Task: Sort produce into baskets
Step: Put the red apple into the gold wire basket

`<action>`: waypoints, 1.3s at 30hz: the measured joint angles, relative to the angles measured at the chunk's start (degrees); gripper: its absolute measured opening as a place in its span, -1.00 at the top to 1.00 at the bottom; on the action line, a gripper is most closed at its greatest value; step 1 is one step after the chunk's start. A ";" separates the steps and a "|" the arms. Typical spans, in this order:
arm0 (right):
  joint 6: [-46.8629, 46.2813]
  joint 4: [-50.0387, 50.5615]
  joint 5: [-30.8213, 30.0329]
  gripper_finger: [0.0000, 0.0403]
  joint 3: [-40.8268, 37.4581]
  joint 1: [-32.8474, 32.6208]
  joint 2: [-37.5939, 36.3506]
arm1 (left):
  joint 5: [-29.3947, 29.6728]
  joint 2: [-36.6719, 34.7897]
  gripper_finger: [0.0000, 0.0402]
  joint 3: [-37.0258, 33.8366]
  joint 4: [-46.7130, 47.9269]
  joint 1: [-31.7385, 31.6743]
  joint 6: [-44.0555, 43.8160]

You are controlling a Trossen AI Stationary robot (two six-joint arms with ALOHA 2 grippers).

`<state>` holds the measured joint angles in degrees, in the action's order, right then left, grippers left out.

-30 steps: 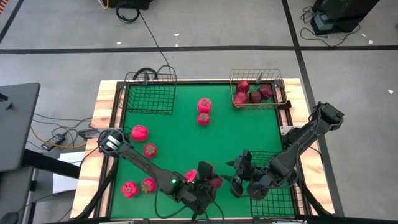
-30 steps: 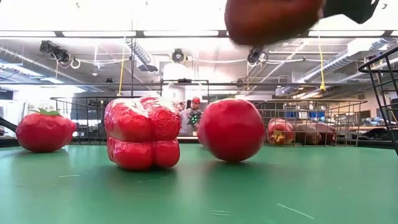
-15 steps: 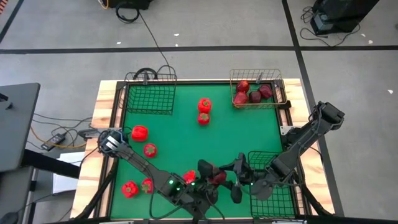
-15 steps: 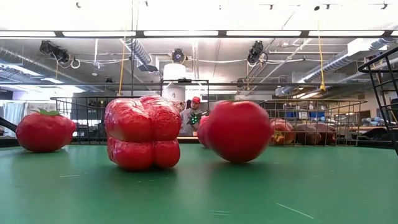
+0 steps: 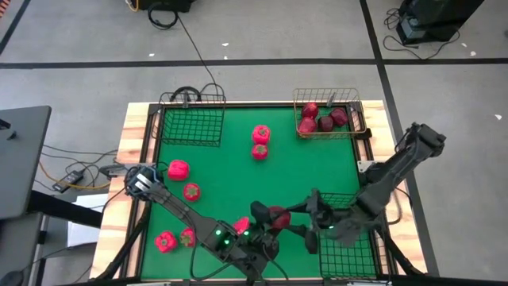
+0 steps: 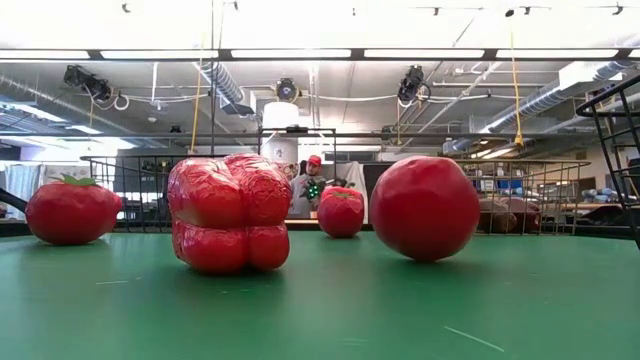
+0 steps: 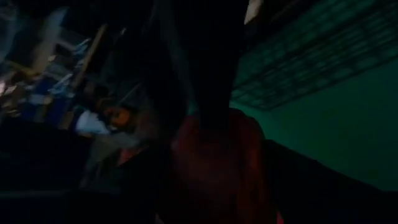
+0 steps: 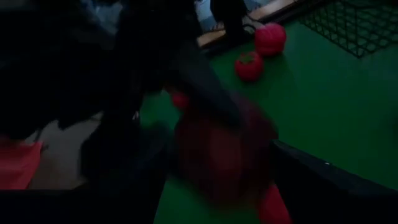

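bench top (image 5: 238, 171): covered with a flat green mat, dull and smooth
bench edge (image 5: 131, 131): pale bare wood
pepper (image 6: 228, 214): shiny red, like plastic, with bright spots of light seen on it
apple (image 6: 424, 208): dark red, smooth, a soft shine
black basket (image 5: 190, 123): thin dark wire mesh
gold basket (image 5: 353, 115): thin gold-coloured wire, a bit shiny
arms (image 5: 393, 171): dark and dull
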<state>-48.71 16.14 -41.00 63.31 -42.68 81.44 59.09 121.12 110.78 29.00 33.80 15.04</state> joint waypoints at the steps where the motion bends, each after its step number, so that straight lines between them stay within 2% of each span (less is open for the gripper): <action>1: -0.93 2.40 0.26 -0.44 0.00 -0.35 -1.38 | 1.08 -0.02 -0.28 0.00 0.09 0.00 0.10; 4: -4.71 8.70 0.28 -0.47 -0.01 -1.21 -4.12 | 3.80 -0.07 -0.28 0.00 0.53 0.10 0.29; 6: -5.35 9.01 -0.20 -0.48 -0.02 -1.55 -4.73 | 4.15 -0.09 -0.28 0.00 0.60 0.26 1.33; 16: -4.95 4.45 0.42 -0.61 -0.02 -0.89 -2.13 | 2.85 -0.09 -0.28 0.00 -8.03 0.15 7.17; 22: -0.20 -2.05 0.50 -0.75 -0.22 -0.30 -0.80 | 0.87 -0.25 -0.28 0.00 -11.01 -0.09 9.00; 27: 0.25 -3.60 0.09 -0.83 -0.22 0.44 -0.86 | 0.09 -0.26 -0.28 -0.02 -14.03 -0.39 10.08; 32: -0.20 -4.38 0.54 -0.76 -0.20 1.14 -0.86 | -0.86 -0.20 -0.28 -0.02 -15.96 -0.46 10.58; 39: -1.07 0.11 0.56 -0.45 0.11 1.32 -0.97 | -0.78 -0.02 -0.32 -0.11 -15.52 -0.92 9.43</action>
<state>-49.78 16.24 -40.45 63.42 -41.36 80.47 58.31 121.10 110.67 13.48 32.88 24.47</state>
